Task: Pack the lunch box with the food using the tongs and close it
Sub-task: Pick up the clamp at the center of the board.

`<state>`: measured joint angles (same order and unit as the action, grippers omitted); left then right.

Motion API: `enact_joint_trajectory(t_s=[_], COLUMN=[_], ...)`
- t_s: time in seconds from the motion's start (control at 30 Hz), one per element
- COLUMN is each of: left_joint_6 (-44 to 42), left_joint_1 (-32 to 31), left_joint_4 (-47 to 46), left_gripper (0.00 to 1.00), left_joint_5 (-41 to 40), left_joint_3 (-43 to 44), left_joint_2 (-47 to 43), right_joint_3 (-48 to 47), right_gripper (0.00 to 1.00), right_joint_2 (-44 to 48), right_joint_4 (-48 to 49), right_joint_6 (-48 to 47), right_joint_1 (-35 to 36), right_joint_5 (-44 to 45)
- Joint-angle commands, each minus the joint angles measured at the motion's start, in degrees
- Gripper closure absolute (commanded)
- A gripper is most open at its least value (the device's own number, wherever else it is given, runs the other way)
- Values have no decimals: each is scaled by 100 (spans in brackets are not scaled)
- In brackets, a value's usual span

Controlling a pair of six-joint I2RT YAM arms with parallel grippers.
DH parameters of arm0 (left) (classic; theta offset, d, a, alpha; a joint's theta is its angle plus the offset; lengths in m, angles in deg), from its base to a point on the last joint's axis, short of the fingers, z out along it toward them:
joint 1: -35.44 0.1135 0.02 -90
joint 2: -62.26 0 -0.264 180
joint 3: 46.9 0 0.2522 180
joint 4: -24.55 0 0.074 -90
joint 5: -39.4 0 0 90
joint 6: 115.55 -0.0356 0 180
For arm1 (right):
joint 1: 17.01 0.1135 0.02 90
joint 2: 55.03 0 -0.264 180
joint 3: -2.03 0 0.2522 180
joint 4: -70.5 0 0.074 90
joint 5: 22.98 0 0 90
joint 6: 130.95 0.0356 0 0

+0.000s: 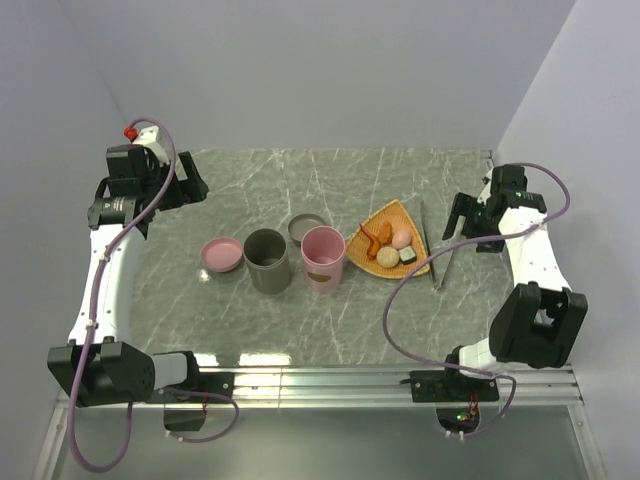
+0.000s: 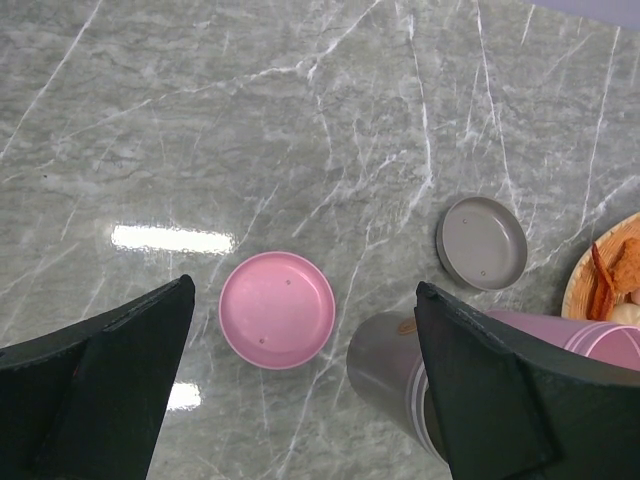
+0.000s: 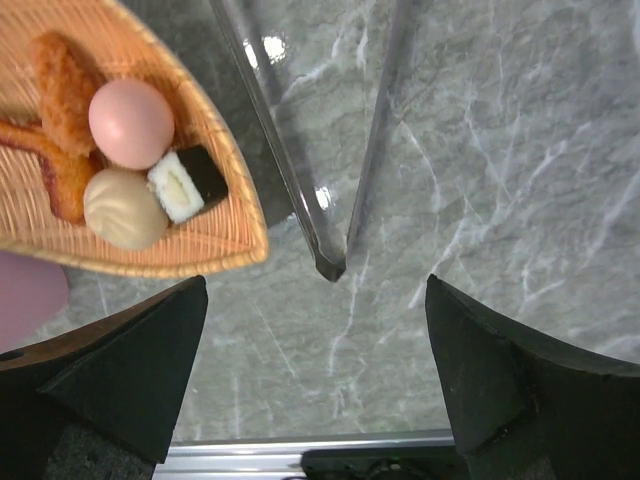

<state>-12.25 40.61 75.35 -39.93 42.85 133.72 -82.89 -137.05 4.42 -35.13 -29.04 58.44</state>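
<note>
The lunch box stands in parts mid-table: a grey cup (image 1: 267, 260), a pink cup (image 1: 323, 258), a pink lid (image 1: 222, 254) and a grey lid (image 1: 307, 228). Food lies on an orange woven tray (image 1: 392, 212): a pink ball (image 3: 130, 122), a beige ball (image 3: 124, 207), a dark block with a white face (image 3: 187, 184) and orange-brown sausage bits (image 3: 62, 90). Silver tongs (image 1: 428, 245) lie just right of the tray, joined end (image 3: 330, 265) toward the arms. My left gripper (image 1: 185, 185) hangs open above the pink lid (image 2: 277, 309). My right gripper (image 3: 315, 290) is open above the tongs' joined end, holding nothing.
The grey cup (image 2: 385, 365) and pink cup (image 2: 590, 335) stand side by side, close to the tray's left corner. The grey lid (image 2: 483, 242) lies behind them. A metal rail (image 1: 330, 378) runs along the near table edge; walls close in on the left, back and right.
</note>
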Motion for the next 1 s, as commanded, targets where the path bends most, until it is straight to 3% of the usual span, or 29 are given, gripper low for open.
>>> enact_joint_trajectory(t_s=[0.0, 0.37, 0.97], left_joint_6=[111, 182, 217], left_joint_1=[-16, -7, -16], left_joint_4=[-241, -250, -241], left_gripper=[1, 1, 0], left_joint_5=[-4, 31, 110], left_joint_3=[197, 241, 356], left_joint_2=[-141, -97, 61], right_joint_3=[5, 154, 348], right_gripper=[4, 10, 12], right_joint_2=[-208, -1140, -1721], right_joint_4=[519, 933, 1215], right_joint_6=[472, 332, 376], right_joint_1=[-18, 315, 746], right_joint_5=[41, 427, 849])
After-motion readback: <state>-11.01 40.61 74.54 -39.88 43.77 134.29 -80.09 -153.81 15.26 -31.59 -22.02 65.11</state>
